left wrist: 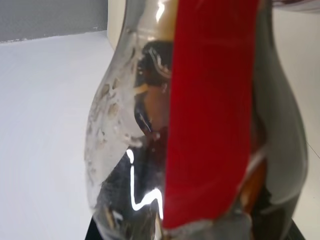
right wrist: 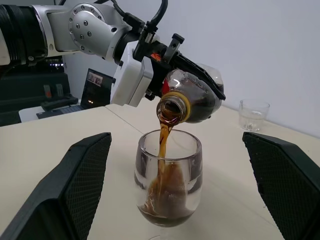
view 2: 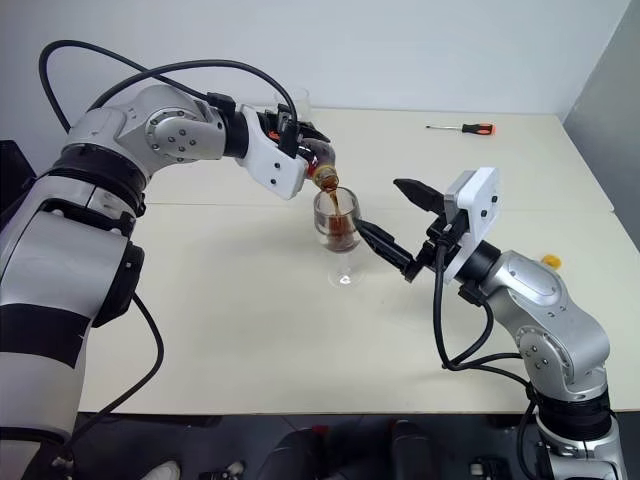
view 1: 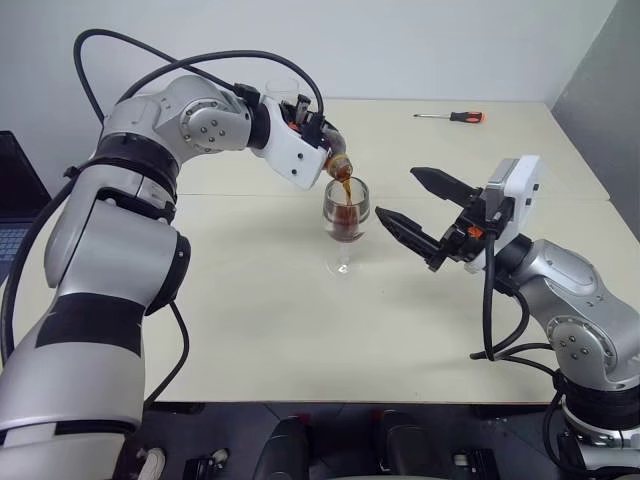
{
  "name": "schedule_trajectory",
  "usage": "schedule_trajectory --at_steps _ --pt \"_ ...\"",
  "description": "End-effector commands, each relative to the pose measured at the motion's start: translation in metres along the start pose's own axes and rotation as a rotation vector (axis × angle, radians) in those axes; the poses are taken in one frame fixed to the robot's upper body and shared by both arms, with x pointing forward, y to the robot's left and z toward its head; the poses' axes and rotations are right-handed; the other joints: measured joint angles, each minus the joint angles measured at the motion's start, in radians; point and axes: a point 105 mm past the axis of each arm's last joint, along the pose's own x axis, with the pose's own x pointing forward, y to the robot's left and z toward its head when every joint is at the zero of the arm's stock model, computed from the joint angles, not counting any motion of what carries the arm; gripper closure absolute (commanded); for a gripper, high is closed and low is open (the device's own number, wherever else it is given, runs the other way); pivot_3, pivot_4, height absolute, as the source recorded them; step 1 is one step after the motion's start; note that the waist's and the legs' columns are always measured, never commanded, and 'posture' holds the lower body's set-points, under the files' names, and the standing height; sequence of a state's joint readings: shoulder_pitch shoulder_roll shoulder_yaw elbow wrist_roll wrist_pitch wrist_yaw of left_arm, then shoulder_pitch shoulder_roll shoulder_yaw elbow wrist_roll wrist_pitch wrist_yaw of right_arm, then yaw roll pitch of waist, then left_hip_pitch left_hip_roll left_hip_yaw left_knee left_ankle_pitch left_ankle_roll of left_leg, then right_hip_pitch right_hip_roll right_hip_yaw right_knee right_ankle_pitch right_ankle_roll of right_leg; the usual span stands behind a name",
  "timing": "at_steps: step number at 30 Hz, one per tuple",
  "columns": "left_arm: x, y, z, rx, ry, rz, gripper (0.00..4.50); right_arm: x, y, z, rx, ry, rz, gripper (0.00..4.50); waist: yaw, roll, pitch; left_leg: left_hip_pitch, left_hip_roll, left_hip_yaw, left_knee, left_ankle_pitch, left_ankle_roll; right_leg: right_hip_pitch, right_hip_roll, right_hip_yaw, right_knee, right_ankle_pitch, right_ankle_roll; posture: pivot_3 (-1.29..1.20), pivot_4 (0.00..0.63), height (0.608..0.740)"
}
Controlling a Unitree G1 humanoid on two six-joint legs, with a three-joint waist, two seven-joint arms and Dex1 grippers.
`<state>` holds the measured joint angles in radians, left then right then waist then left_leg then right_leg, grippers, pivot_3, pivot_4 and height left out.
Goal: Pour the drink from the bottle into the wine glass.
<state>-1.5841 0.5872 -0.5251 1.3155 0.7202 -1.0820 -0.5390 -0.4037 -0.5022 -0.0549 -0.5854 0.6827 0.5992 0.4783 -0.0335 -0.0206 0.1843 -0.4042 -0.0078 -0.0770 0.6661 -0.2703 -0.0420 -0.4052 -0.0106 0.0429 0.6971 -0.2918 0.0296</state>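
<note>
Pale table (view 1: 250,330) under a white wall, screwdriver (view 1: 452,117) far back on the right. Near the middle, wine glass (view 1: 346,215) upright on its foot, partly full of dark drink (right wrist: 167,195). Just above its rim, bottle (right wrist: 192,97) tipped mouth-down, clamped in left gripper (right wrist: 172,55), brown stream falling into the bowl. Just right of the glass, right gripper (view 1: 415,205) spread wide, empty, fingers either side of it in its wrist view. Short clear tumbler (right wrist: 253,114) farther back.

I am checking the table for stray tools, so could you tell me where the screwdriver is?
The screwdriver lies on the table's far right part, beyond the right gripper.
</note>
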Motion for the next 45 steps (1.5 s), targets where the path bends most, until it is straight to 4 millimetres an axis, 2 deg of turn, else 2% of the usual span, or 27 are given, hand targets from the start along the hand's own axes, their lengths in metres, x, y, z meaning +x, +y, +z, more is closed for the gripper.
schedule_trajectory --at_steps 1,15,45 --pt "-0.01 0.0237 -0.0018 0.036 0.014 0.063 3.19 0.0006 0.0058 0.0117 -0.031 -0.038 0.02 0.0 0.0 0.0 0.0 0.0 0.0 0.0 0.0 0.0 0.0 0.0 0.0 0.0 0.0 0.0 0.0 0.0 0.15 0.74" --pt "-0.0113 0.0209 -0.0055 0.037 0.033 0.057 3.19 -0.0022 0.0034 0.0056 -0.029 -0.028 0.023 0.0 0.0 0.0 0.0 0.0 0.0 0.0 0.0 0.0 0.0 0.0 0.0 0.0 0.0 0.0 0.0 0.0 0.15 0.74" --pt "-0.0101 0.0221 -0.0032 0.059 0.025 0.055 3.19 -0.0032 0.0057 0.0055 -0.027 -0.026 0.026 0.0 0.0 0.0 0.0 0.0 0.0 0.0 0.0 0.0 0.0 0.0 0.0 0.0 0.0 0.0 0.0 0.0 0.15 0.74"
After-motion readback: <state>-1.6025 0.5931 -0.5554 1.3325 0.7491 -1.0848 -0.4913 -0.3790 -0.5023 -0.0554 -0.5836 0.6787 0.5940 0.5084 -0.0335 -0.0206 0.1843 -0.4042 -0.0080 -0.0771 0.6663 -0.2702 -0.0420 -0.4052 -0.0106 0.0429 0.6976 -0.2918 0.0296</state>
